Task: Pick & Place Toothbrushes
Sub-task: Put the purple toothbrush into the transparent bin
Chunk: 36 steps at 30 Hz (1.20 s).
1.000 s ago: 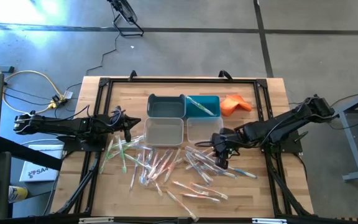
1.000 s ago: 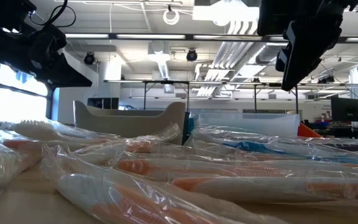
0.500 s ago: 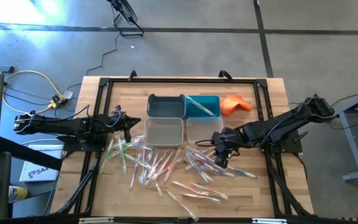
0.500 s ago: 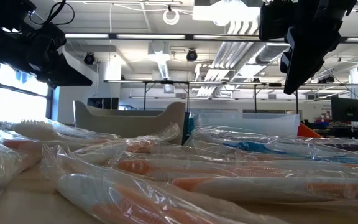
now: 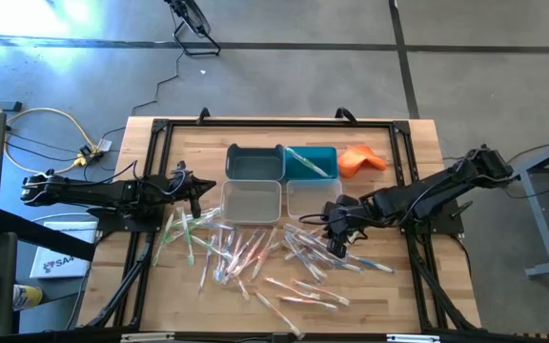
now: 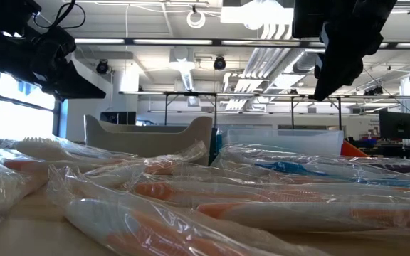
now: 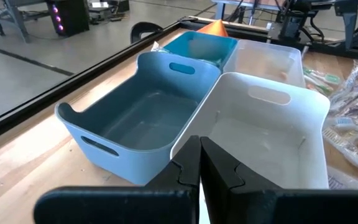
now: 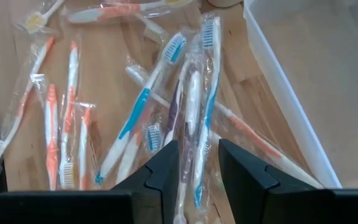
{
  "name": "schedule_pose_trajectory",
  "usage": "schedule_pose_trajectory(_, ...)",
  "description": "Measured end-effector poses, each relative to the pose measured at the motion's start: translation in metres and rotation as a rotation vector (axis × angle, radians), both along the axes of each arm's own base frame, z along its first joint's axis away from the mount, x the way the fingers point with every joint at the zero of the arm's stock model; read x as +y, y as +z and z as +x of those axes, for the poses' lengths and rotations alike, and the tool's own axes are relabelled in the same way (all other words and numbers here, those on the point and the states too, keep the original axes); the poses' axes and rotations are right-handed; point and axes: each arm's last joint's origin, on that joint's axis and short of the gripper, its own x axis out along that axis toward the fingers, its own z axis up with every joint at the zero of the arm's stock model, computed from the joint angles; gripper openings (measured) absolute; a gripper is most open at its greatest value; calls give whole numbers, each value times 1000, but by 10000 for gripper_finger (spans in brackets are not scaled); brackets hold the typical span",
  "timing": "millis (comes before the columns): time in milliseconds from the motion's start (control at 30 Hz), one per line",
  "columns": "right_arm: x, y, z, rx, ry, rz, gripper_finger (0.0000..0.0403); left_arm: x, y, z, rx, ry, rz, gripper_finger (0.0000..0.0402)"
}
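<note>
Toothbrushes (image 5: 255,252) crowd the table beside four bins (image 5: 282,179); right gripper (image 8: 196,163) hovers parted; left gripper (image 7: 199,163) closed.

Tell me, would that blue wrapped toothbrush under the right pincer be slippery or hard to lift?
Probably slippery: the blue toothbrush sits in a glossy clear wrapper. It looks thin and light, so it should lift easily. Lying against neighbouring toothbrushes, it may drag one along when the open right pincer closes.
</note>
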Motion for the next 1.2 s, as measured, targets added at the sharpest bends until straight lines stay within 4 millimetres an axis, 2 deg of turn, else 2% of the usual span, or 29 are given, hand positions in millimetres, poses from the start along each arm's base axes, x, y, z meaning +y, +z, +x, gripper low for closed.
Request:
schedule_pose_trajectory(800, 1, -1, 0, 4, 4, 7, 105, 0, -1, 0, 0, 1, -23, 0)
schedule_pose_trajectory(1200, 28, -29, 9, 69, 79, -11, 105, 0, -1, 0, -1, 0, -23, 0)
